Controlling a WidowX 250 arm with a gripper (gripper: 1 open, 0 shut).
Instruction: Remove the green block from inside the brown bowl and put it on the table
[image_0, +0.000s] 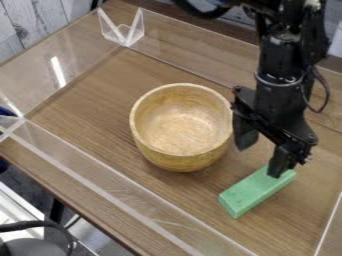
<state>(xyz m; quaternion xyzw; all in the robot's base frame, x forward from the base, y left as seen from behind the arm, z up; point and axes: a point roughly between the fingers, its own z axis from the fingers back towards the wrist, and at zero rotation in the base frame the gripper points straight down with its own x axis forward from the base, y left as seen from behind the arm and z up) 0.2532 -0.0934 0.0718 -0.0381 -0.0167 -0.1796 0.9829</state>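
The green block (258, 192) lies flat on the table (120, 85), just right of the brown bowl (183, 126) and near the front acrylic wall. The bowl's inside shows only bare wood grain. My gripper (266, 152) hangs open above the block's far end, pointing straight down, its black fingers (285, 158) clear of the block with nothing between them. The arm rises from it toward the top right.
Low clear acrylic walls (80, 150) edge the table on the left and front. A clear acrylic piece (123, 27) stands at the back left corner. Bare wood lies behind and left of the bowl.
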